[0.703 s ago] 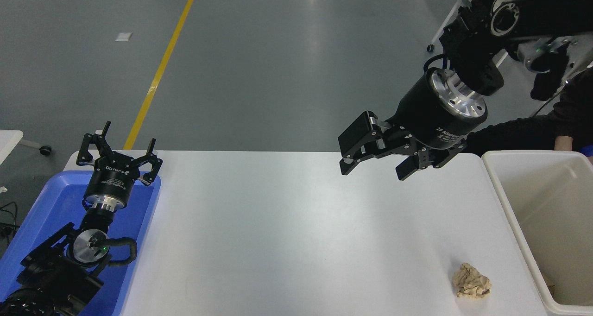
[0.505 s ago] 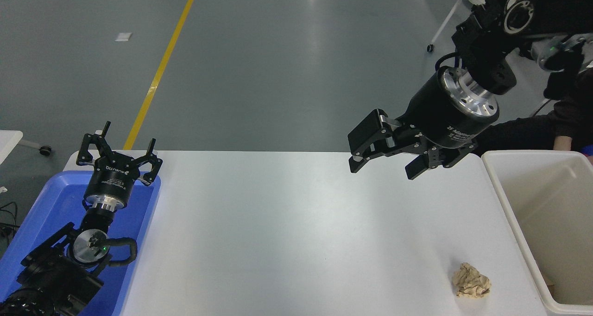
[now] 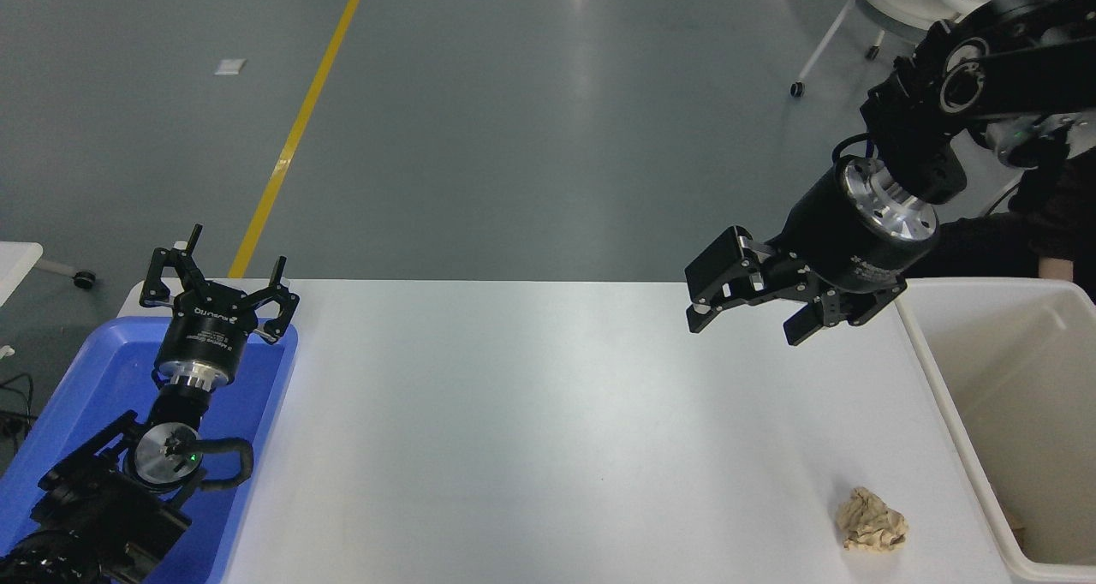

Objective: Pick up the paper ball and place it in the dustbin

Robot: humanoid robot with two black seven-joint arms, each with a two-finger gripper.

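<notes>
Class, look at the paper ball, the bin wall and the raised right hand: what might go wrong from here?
1. The paper ball lies close to the dustbin wall, so the open right hand may bump the rim as it comes down.
2. The wad is lumpy and near the table front edge; a poor pinch might push it off.

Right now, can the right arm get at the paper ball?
Probably yes. The right end effector hangs open above bare table, apart from the paper ball lying near the dustbin; nothing stands between them.

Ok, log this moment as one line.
right gripper: open, empty, above table | paper ball: on table beside dustbin | left gripper: open, parked over blue tray
</notes>
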